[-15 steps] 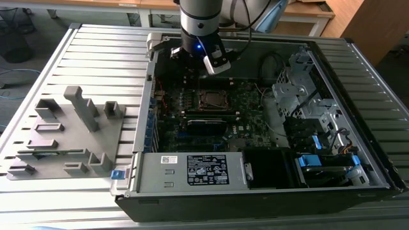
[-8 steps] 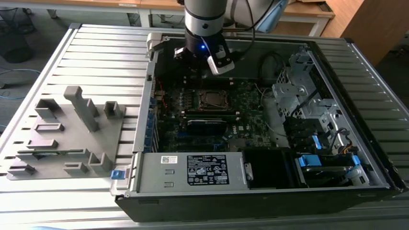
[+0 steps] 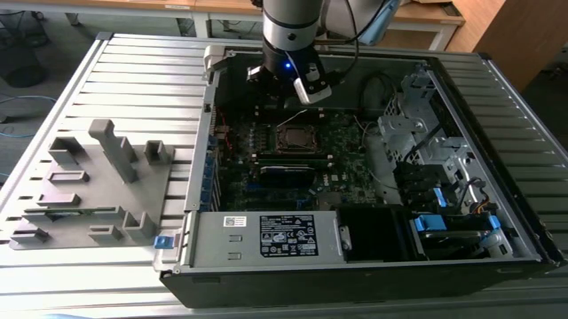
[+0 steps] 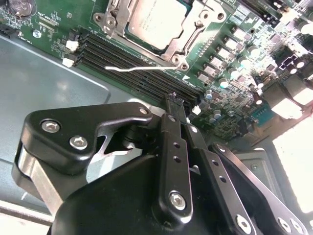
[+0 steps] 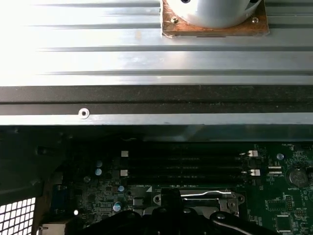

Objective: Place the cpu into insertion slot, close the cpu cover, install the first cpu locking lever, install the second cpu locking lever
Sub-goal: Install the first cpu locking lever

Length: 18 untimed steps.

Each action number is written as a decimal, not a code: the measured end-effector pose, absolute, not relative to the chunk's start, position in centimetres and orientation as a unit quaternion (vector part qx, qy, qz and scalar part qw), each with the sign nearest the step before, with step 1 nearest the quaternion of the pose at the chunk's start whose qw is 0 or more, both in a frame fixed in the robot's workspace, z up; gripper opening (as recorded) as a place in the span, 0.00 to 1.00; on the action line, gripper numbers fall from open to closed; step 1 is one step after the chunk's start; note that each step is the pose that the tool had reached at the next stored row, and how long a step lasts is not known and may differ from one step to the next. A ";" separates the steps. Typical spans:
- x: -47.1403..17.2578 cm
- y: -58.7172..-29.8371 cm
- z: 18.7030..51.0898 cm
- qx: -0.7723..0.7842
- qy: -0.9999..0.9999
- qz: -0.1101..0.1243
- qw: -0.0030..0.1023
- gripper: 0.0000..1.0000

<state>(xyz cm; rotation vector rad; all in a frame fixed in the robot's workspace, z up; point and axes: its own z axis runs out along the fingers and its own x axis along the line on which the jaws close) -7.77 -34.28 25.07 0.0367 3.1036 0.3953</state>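
Bright light lies uneven on my ribbed metal table [image 3: 142,73], the open computer case [image 3: 355,289] is dark and shadowy inside, a blue light [image 3: 289,66] glows on my arm [image 3: 291,26], and white glare hides part of the table.

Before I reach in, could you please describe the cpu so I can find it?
Inside the open computer case, look at the green motherboard. The cpu is its silvery-grey square, framed by the metal cpu cover, unlike the long black memory slots beside it.

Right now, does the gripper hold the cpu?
No: in the second wrist view the cpu lies flat on the circuit board, well apart from the gripper.
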 end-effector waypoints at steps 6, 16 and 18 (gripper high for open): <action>-7.7 -34.3 25.1 0.012 0.992 0.125 0.006 0.11; -7.7 -34.3 25.1 0.012 0.993 0.120 0.006 0.11; -7.7 -34.3 25.0 0.012 0.993 0.118 0.006 0.11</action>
